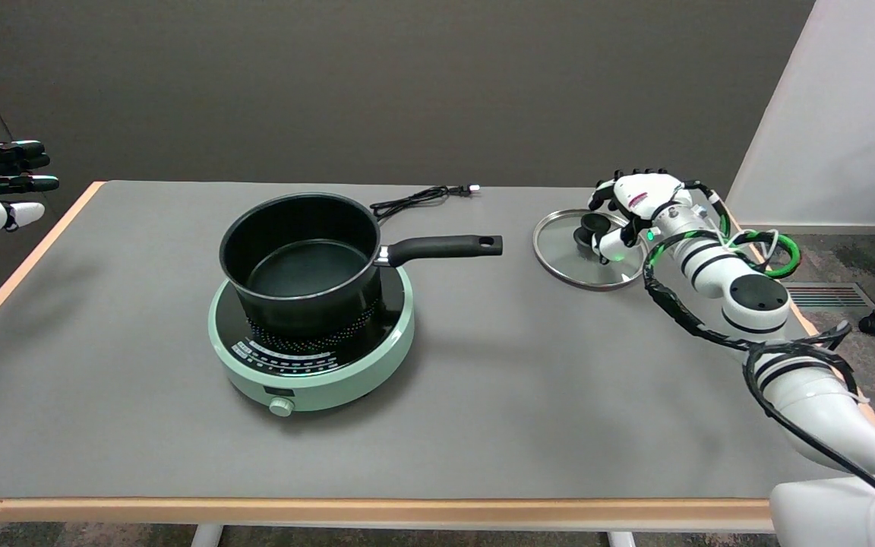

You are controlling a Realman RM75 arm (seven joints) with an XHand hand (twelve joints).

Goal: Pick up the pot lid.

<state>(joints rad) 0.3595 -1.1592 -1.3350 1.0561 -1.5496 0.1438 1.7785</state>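
One glass pot lid [585, 249], flat on the table [483, 425], right of the saucepan [301, 258]; right hand [631, 209] over its far-right rim, fingers around the knob [593, 228]; grip unconfirmed.

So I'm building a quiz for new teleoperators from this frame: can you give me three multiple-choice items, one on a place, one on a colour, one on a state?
1. Where does the pot lid lie?
A. On the pot
B. On the table, right of the pot handle
C. On the floor

2. What colour is the body of the cooktop?
A. Pale green
B. Red
C. Yellow

3. How is the pot?
A. Covered
B. Tipped on its side
C. Upright and uncovered on the cooktop

Answers:
1 B: the glass lid rests flat on the grey table, beyond the handle's end, with the right hand at its knob.
2 A: its rim and dial are pale green.
3 C: the dark inside of the pot shows, with no lid on it.
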